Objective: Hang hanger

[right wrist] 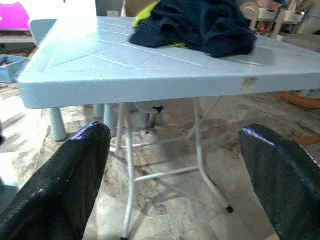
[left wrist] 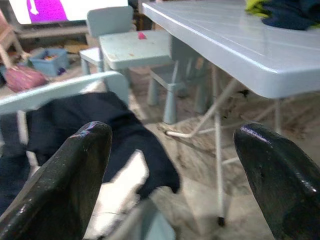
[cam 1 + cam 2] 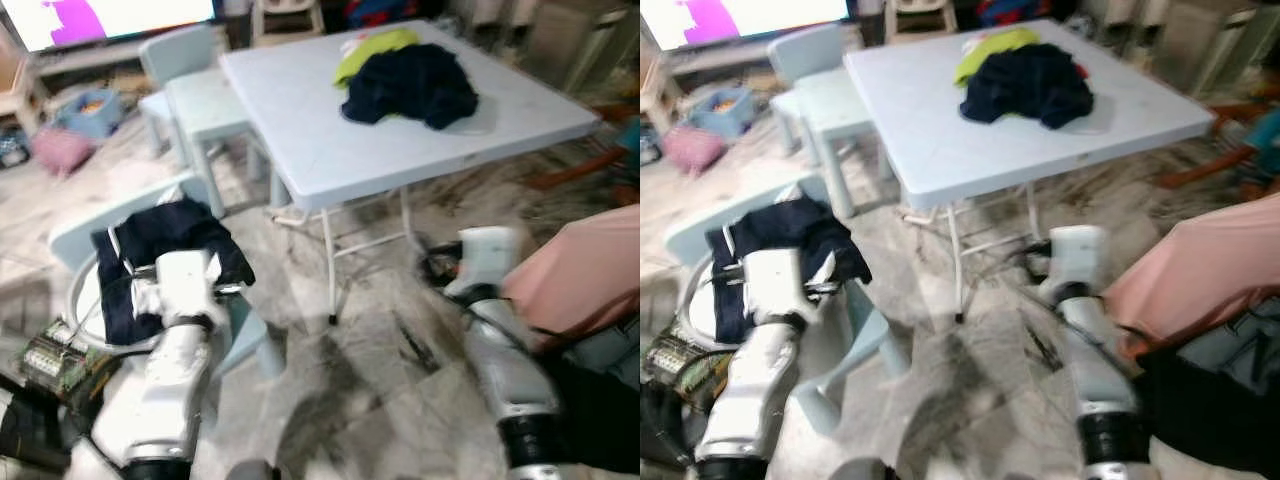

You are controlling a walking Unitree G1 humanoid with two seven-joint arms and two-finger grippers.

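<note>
A dark navy garment [image 3: 170,250] lies in a white basket on a small pale blue chair [image 3: 75,235] at my lower left. My left gripper [image 2: 172,135] hovers just above and in front of it, open, with nothing between its fingers. My right gripper [image 1: 175,132] is also open and empty. It is held low, facing the front edge of the pale blue folding table [image 3: 300,130]. On that table lies a navy clothes pile [image 3: 410,85] on top of a yellow-green garment [image 3: 375,50]. The basket's white curved rim [image 3: 80,290] runs beside the garment.
A pink cloth [image 3: 580,270] bulges in at my right. A small pale blue kids' table [image 3: 205,95] and chair stand to the left of the folding table. A blue bin [image 3: 90,110], a pink cushion [image 3: 60,150] and a circuit board [image 3: 55,360] sit at left. The floor is marble.
</note>
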